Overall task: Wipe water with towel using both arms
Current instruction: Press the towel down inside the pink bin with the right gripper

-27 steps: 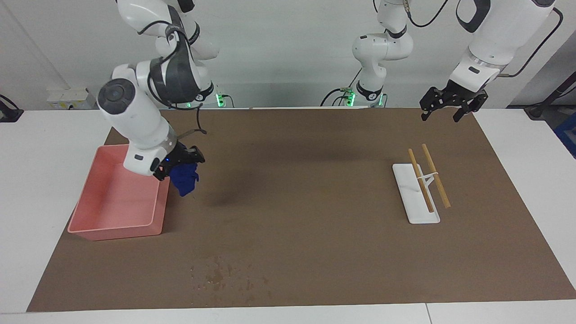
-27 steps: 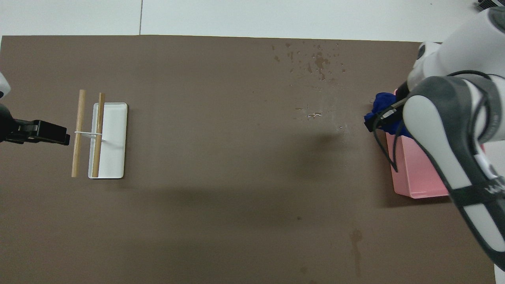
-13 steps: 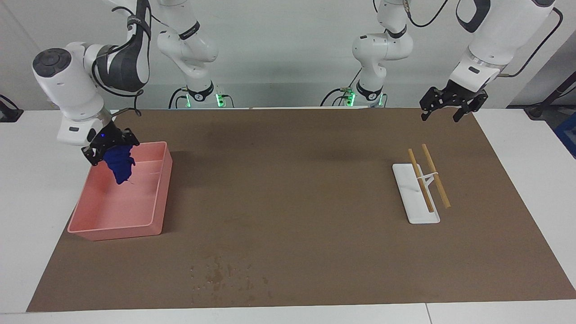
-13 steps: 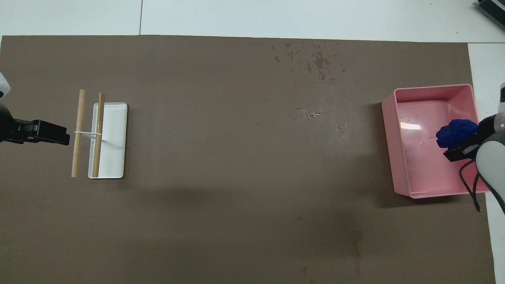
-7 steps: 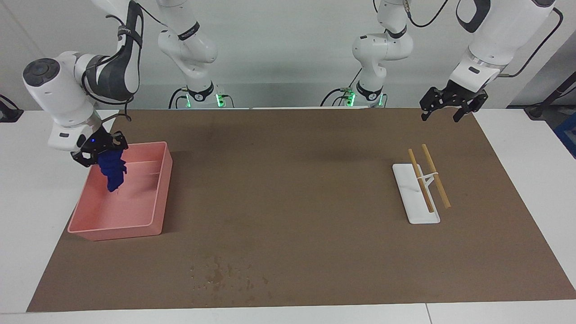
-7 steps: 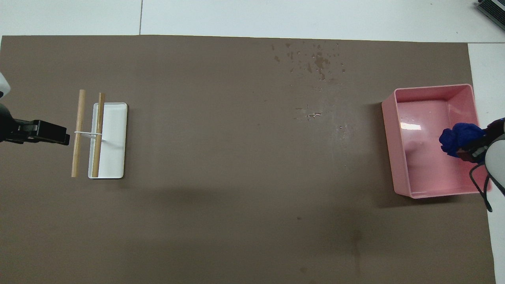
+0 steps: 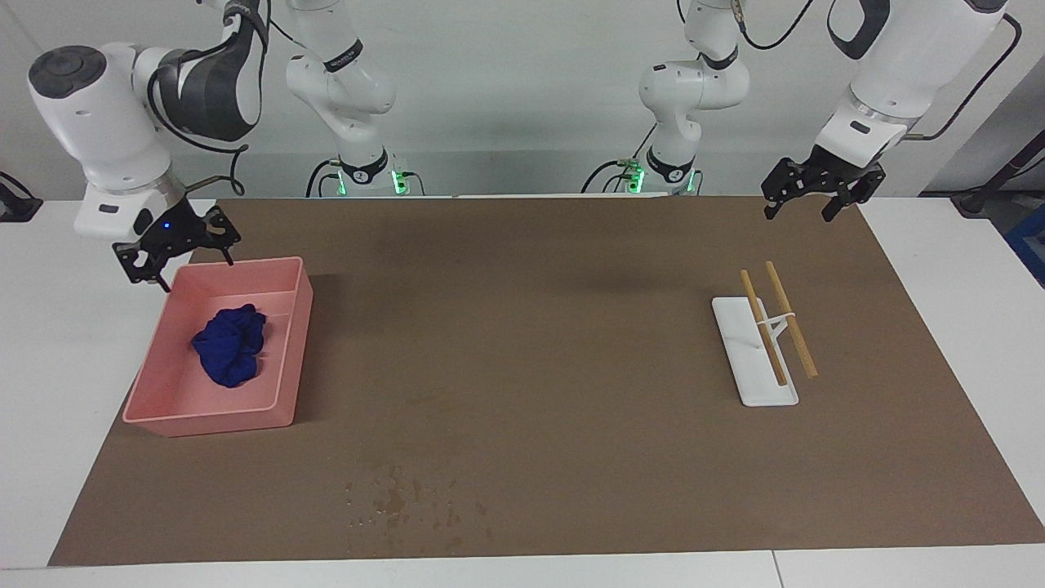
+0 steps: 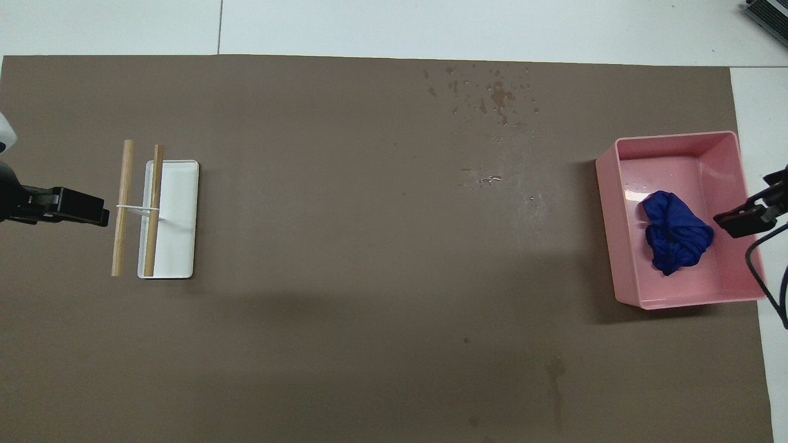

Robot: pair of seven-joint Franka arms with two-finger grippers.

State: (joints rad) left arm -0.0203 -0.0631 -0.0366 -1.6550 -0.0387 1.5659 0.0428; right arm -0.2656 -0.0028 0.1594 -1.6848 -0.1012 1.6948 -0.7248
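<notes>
Brown matting covers the white table [image 7: 49,343] where two Franka arms work. At upper left of the facing frame, the right gripper [image 7: 175,253] hangs with its jaws spread and empty above the robot-side rim of the pink tray [image 7: 298,343]. The towel [image 7: 231,345], gripped and dangling half a second earlier, now lies bunched on the tray floor, apart from the gripper. Scattered drops of the water [image 7: 408,502] remain on the mat at lower centre, farther from the robots than the tray. At upper right the left gripper [image 7: 815,198] waits, jaws apart, unmoved. The white rack [image 7: 747,363] with two wooden rods sits below it. Only the overhead frame shows the faint wet smear [image 8: 492,180] between the water [image 8: 492,95] and the tray [image 8: 606,234].
</notes>
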